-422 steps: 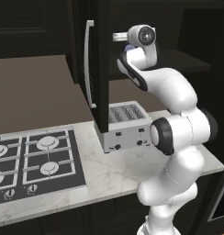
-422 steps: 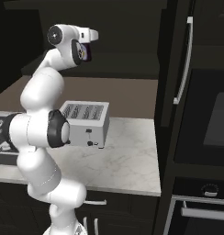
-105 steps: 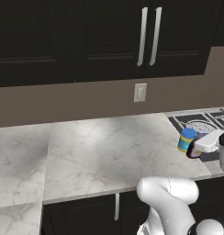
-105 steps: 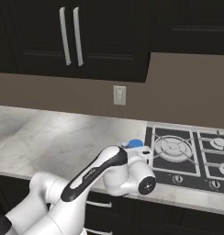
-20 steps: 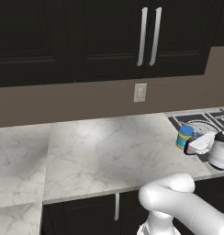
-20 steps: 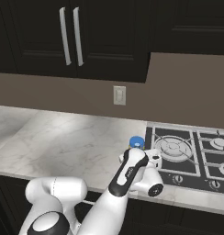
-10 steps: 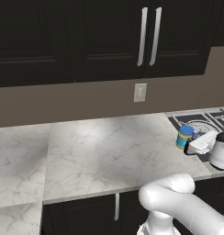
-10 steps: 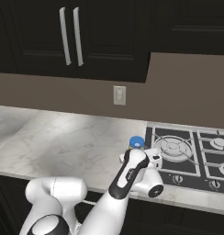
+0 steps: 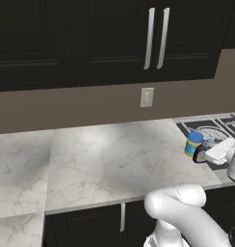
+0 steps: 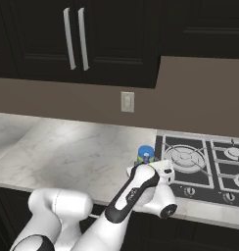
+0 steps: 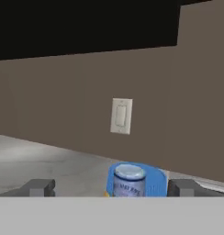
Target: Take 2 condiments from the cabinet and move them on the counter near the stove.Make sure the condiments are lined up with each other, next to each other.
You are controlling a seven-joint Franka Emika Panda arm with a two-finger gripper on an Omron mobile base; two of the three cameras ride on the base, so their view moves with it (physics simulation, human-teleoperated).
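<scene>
The squat jar with the blue lid (image 9: 193, 144) stands on the marbled counter (image 9: 100, 159) right by the left edge of the stove (image 9: 187, 126). The small dark bottle (image 9: 201, 154) stands upright against its front side. In the hand view the bottle's pale blue neck (image 11: 128, 180) rises in front of the jar's blue lid (image 11: 153, 180). My gripper (image 11: 111, 188) is open: its fingertips (image 11: 38, 187) stand wide on both sides of the bottle without touching it. From the right, the jar (image 10: 145, 151) peeks above my hand (image 10: 160, 170) beside the stove (image 10: 209, 169).
Closed black wall cabinets with silver bar handles (image 9: 155, 38) hang above. A white wall outlet (image 9: 147, 97) sits on the brown backsplash. The counter (image 10: 77, 147) runs far to the left. My white arm curls low along the counter's front edge.
Long ago the base stood at the open cabinet by the toaster; it now faces the counter left of the stove. Over the last second the hand has drawn back a little; the jar and bottle stay where they were.
</scene>
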